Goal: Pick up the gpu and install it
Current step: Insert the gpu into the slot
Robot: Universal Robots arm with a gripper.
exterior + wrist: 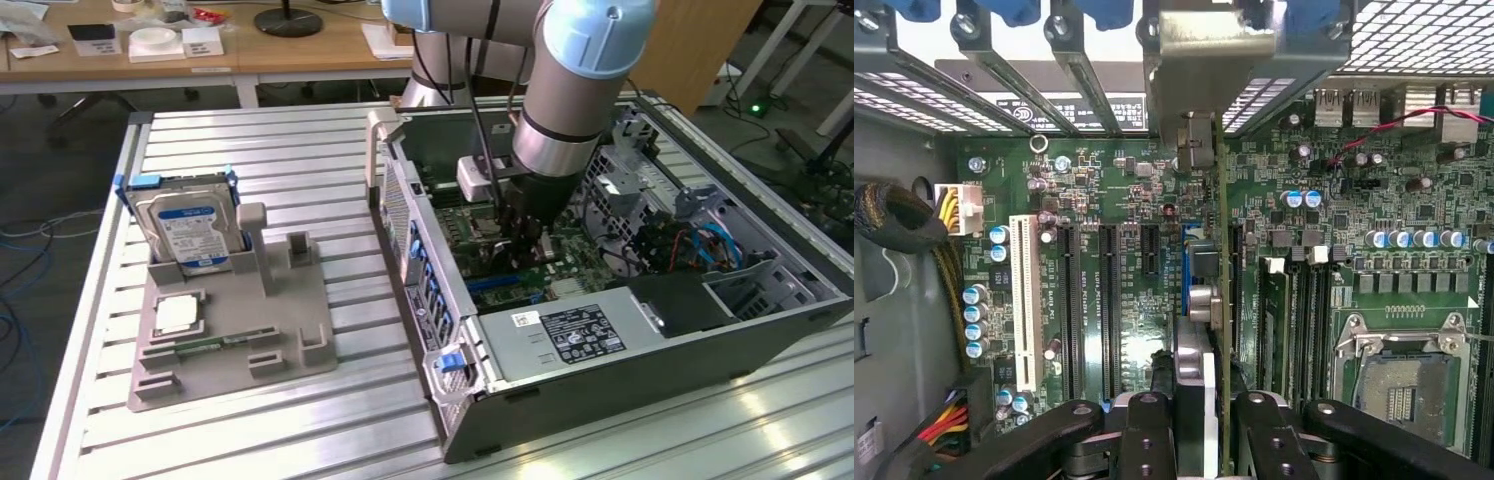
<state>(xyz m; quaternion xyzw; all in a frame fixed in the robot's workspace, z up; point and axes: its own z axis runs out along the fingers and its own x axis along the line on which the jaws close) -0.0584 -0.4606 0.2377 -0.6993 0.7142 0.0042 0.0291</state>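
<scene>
wrist view: the gpu (1221, 330) stands edge-on between the two black fingers (1144, 440), which are closed narrow on its green board from both sides. its silvery end bracket (1204, 70) sits up against the row of rear slot covers (1004, 70) of the computer case. the card hangs over the green motherboard (1104, 200), in line with the long expansion slots (1069, 300); whether its edge is touching a slot i cannot tell. the bare cpu socket (1399, 385) lies well apart from it.

in the exterior view the arm (561, 100) reaches down into the open case (601, 330), which lies on its side on the ribbed metal bench (267, 150). toward the exterior view's left a grey holder (227, 340) carries a blue-labelled hard drive (187, 225) upright.
</scene>
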